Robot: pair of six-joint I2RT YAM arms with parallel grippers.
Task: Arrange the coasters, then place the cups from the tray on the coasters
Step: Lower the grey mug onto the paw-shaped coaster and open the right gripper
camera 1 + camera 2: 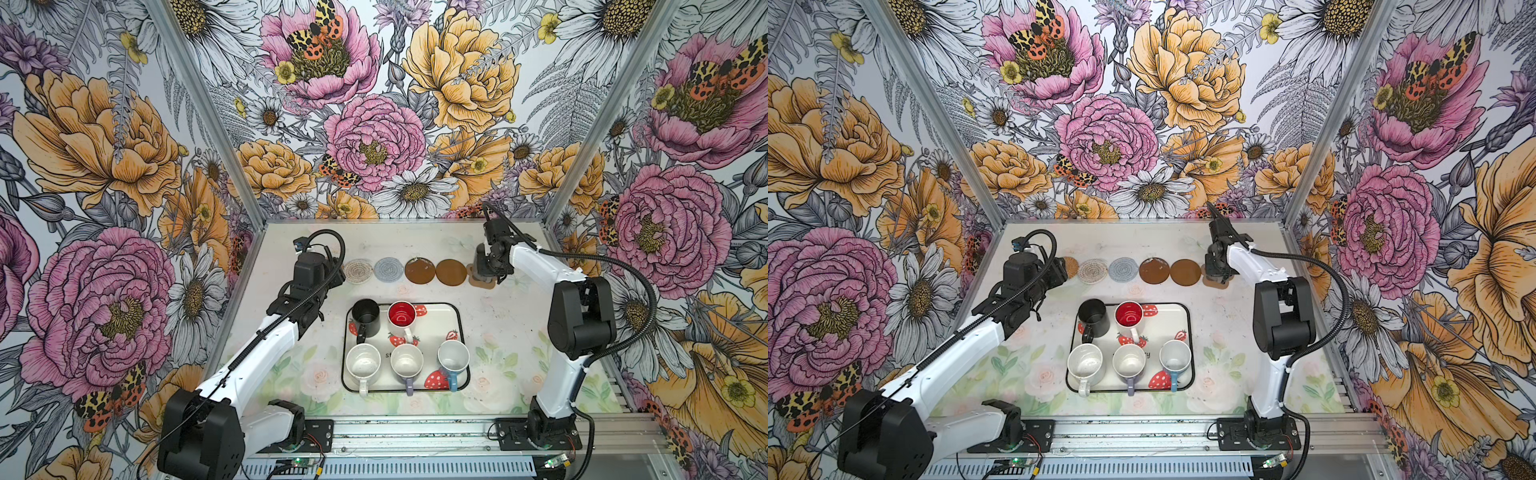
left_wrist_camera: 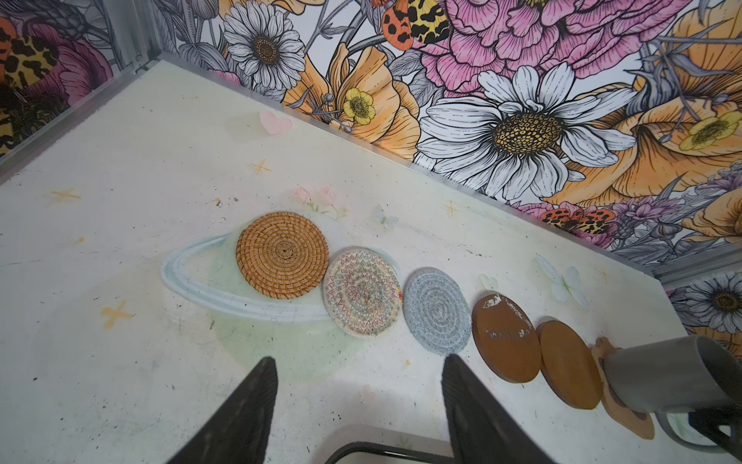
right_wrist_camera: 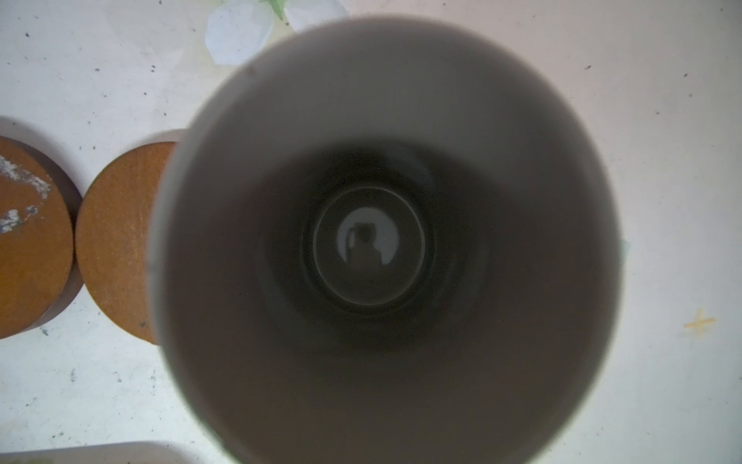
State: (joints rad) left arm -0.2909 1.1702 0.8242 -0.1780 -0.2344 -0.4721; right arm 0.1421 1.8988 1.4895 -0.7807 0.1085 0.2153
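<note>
Cream rounded-rectangle tray with thin black rim and strawberry prints (image 1: 440, 326), centre of table (image 1: 503, 328). It holds five upright mugs, all empty, handles roughly toward 6 o'clock.
- Back row: black mug (image 1: 365, 318) in the 10 o'clock corner, white mug with red inside (image 1: 402, 319) at 12.
- Front row: all-white mug (image 1: 363, 362) at 7, lilac mug with white inside (image 1: 406, 360) at 6, light-blue mug with white inside (image 1: 453, 356) at 5.

At 12 o'clock of the tray, a row of coasters running 9 to 3: tan rattan round (image 2: 282, 255), cream woven round (image 1: 359, 271), grey-blue woven round (image 1: 387, 270), scuffed brown round (image 1: 419, 271), plain brown round (image 1: 451, 272), tan paw-shaped mat (image 2: 626, 418).

Right hand (image 1: 485, 272) is clamped on the grey mug (image 2: 674, 373) at its handle side. Mug upright and empty, over the paw-shaped mat; contact unclear.

Left hand (image 2: 357, 361): fingers apart, empty, above the table near the row's 9 o'clock end.
</note>
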